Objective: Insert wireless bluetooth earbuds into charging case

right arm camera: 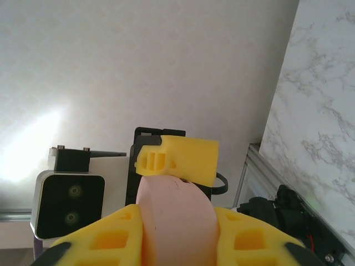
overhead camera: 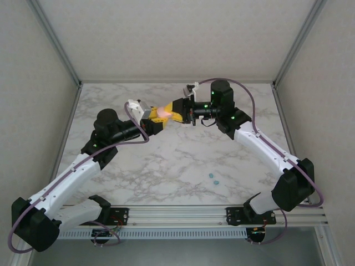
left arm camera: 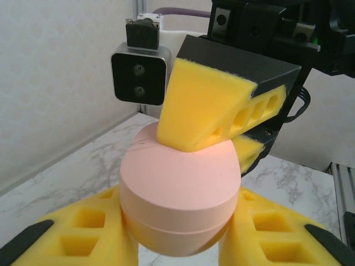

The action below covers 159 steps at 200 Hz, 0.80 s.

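A pink, pebble-shaped charging case (overhead camera: 162,112) hangs in the air over the back middle of the marble table (overhead camera: 177,160), closed as far as I can see. My left gripper (overhead camera: 156,118) is shut on its lower half; in the left wrist view the case (left arm camera: 180,183) sits between my yellow fingers (left arm camera: 83,238). My right gripper (overhead camera: 173,113) comes from the opposite side and is shut on the same case (right arm camera: 175,221), one of its fingers (left arm camera: 205,111) pressing on the top. Two tiny teal earbuds (overhead camera: 213,177) lie on the table near the front right.
White walls with aluminium posts (overhead camera: 55,41) close in the table on three sides. A metal rail (overhead camera: 177,213) runs along the near edge between the arm bases. The two wrists nearly meet, each arm's camera (left arm camera: 138,75) close to the other's fingers.
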Available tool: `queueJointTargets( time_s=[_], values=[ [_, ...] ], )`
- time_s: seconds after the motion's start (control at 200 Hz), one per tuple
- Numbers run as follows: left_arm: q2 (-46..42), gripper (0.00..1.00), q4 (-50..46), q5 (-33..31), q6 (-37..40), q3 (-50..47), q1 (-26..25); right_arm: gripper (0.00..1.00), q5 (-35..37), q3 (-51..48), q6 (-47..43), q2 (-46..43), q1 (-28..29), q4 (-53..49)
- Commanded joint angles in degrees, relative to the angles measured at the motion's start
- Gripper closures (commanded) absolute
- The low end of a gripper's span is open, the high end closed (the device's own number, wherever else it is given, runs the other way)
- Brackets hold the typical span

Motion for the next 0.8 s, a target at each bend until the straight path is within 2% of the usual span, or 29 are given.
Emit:
queueJointTargets(
  time_s=[0.0,0.19,0.265,0.436,0.526,0.621,0.666,0.791],
  values=[
    [0.7,0.73,-1.1,-1.3,1.2,2.2,-0.7,0.83,2.1,-1.0,-4.1,-1.4,0.9,-3.4],
    [1.4,0.56,-4.1,-2.2,2.2,2.3,-0.7,0.88,7.8,-4.9,-3.5,-4.0,0.2,-1.7],
    [1.9,0.54,-6.2,-2.1,2.9,2.6,-0.7,0.89,9.9,-7.3,-2.7,-5.4,-0.6,-0.3],
    [1.9,0.43,-8.5,-2.8,2.6,0.9,-0.6,0.9,16.7,-14.6,-2.5,-9.4,-4.3,0.6],
    [0.5,0.4,-10.0,-6.6,1.7,-0.6,-0.7,0.9,20.4,-18.5,-3.3,-10.8,-7.4,-3.0],
    [-1.9,0.39,-12.2,-10.5,1.4,-2.2,-0.6,0.89,28.0,-20.4,-11.2,-10.8,-10.3,-12.2],
    [-3.1,0.34,-12.6,-13.8,0.6,-3.1,-0.5,0.89,32.0,-20.7,-14.1,-9.5,-11.7,-16.9],
    [-4.9,0.29,-15.7,-22.2,-2.1,-4.0,0.7,0.89,33.3,-22.8,-19.3,-3.8,-14.8,-15.1]
  ],
)
